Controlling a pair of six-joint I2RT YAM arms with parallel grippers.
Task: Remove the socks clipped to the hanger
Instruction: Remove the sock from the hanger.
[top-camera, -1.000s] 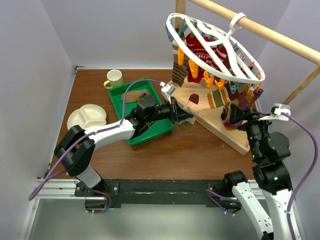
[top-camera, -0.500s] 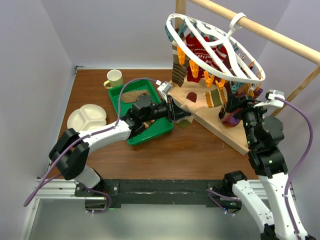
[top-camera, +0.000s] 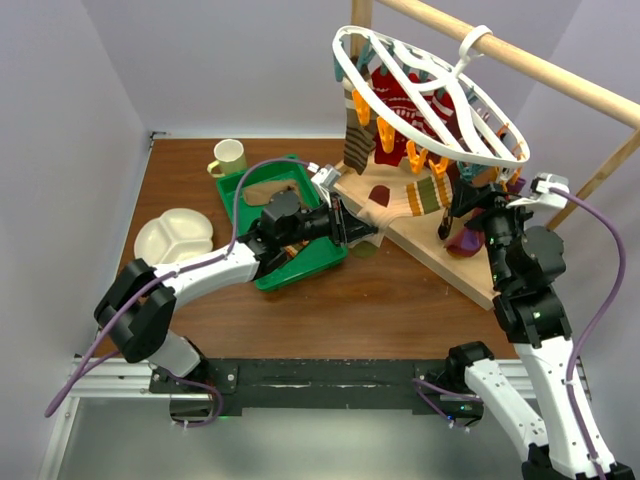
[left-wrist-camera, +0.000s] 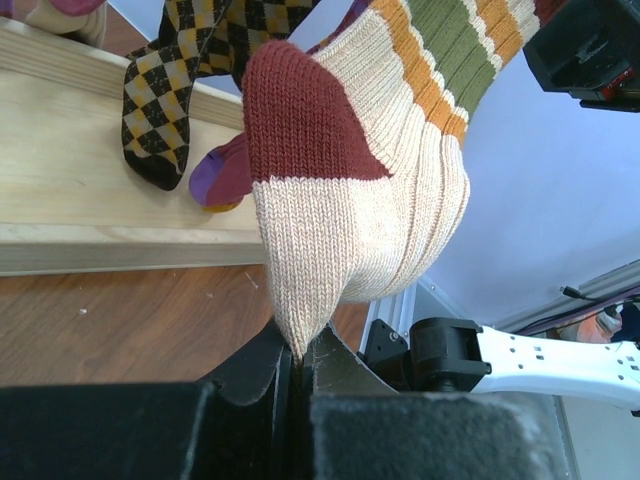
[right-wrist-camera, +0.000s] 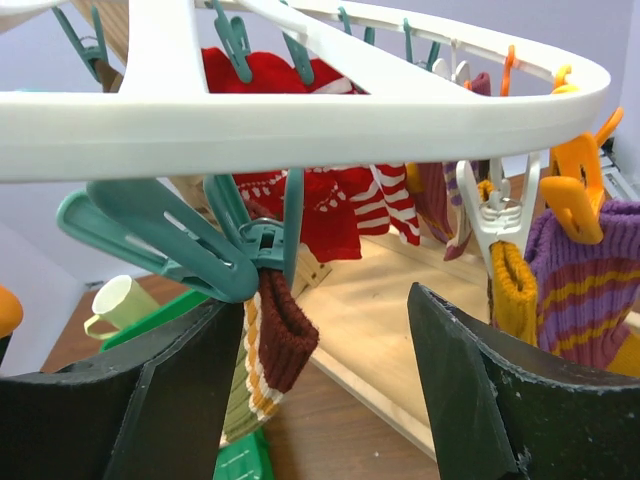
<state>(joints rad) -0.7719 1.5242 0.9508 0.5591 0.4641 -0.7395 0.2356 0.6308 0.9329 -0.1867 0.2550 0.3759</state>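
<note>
Top external view shows the socks (top-camera: 400, 100), red, maroon and striped, hanging in a cluster under the tilted white oval hanger (top-camera: 340, 62), whose hook sits over a wooden rail (top-camera: 540, 62) at the far right of the counter (top-camera: 350, 300). One striped sock (top-camera: 425, 195), cream with a maroon heel and green and orange bands, stretches from the hanger's near edge down and to the left, where the left pincer (top-camera: 365, 230) is clenched on its pale tip; the left wrist view shows the striped sock (left-wrist-camera: 340, 220) drawn into a point between the closed fingers of that pincer (left-wrist-camera: 295, 365), with a black-and-yellow argyle sock (left-wrist-camera: 160, 110) dangling over the pale wooden base board (left-wrist-camera: 90, 210) behind it. The right pincer (top-camera: 465, 205) is raised to the hanger's near right edge, released. In the right wrist view its fingers (right-wrist-camera: 322, 300) stand wide apart, and a teal clip (right-wrist-camera: 250, 250) gripping a brown ribbed cuff (right-wrist-camera: 285, 335) hangs between them, close to the finger on the left of that view; contact cannot be judged. A purple striped sock (right-wrist-camera: 590, 290) hangs from an orange clip (right-wrist-camera: 570, 190) at the right. Left of the stand lie a green tray (top-camera: 230, 195), a pale cup (top-camera: 228, 157) and a white divided plate (top-camera: 175, 233).
</note>
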